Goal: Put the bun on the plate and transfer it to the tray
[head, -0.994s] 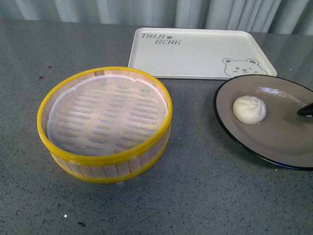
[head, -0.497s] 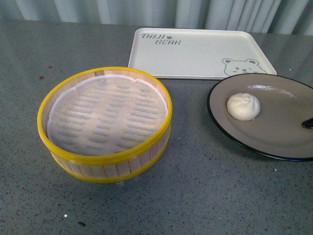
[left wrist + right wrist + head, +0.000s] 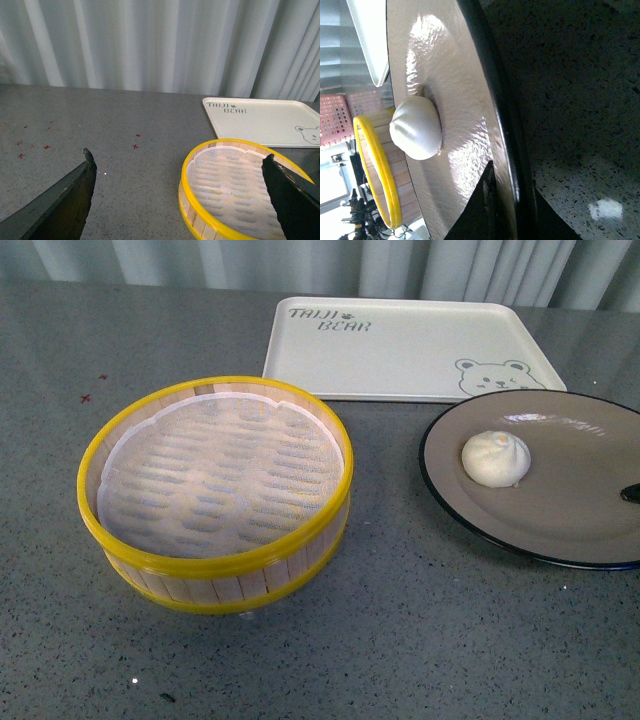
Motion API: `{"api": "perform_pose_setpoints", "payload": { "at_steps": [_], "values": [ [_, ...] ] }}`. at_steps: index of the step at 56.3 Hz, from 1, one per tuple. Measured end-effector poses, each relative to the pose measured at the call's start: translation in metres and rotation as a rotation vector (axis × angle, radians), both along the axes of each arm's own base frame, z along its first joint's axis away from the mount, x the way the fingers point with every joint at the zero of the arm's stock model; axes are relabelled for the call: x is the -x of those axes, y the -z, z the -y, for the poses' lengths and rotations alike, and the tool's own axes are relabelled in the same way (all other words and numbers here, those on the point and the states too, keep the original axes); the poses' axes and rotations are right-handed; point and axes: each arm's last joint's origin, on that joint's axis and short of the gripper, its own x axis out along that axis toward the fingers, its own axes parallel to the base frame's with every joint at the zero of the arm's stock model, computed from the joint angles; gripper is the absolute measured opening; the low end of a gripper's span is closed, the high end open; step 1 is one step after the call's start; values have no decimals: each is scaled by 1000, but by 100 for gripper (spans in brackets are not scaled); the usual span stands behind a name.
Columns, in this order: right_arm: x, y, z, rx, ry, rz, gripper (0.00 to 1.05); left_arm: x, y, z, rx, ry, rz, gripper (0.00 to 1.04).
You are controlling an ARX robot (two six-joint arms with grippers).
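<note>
Speckled grey tabletop (image 3: 400, 640); pleated bun (image 3: 495, 458) on glossy round plate (image 3: 570, 510)

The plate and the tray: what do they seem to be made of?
The plate: probably glazed ceramic, glossy taupe inside with bright reflections, black rim. The tray: likely matte plastic or melamine, cream, printed bear, no shine.

We log even, bright light; soft shadows on the table (image 3: 420, 650); glare streaks on the plate (image 3: 452, 75); fingers (image 3: 65, 202) underexposed.
</note>
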Motion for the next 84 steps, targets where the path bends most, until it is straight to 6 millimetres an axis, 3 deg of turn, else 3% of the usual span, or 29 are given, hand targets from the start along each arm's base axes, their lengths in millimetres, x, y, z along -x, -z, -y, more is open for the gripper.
{"api": "perform_pose_setpoints", "payload": {
  "at_steps": [14,25,43,63,74,84],
  "values": [
    [-3,-13,-1,-62,16,118,3,0,0,0,0,0,0,98],
    [-17,-27,-5,-96,22,163,3,0,0,0,0,0,0,98],
    [-84,-42,-23,-152,27,202,3,0,0,0,0,0,0,98],
    [-165,-28,-62,-190,16,122,3,0,0,0,0,0,0,98],
    [-202,-21,-74,-165,7,76,3,0,0,0,0,0,0,98],
    [-218,-20,-73,-145,14,57,3,0,0,0,0,0,0,98]
  ]
}}
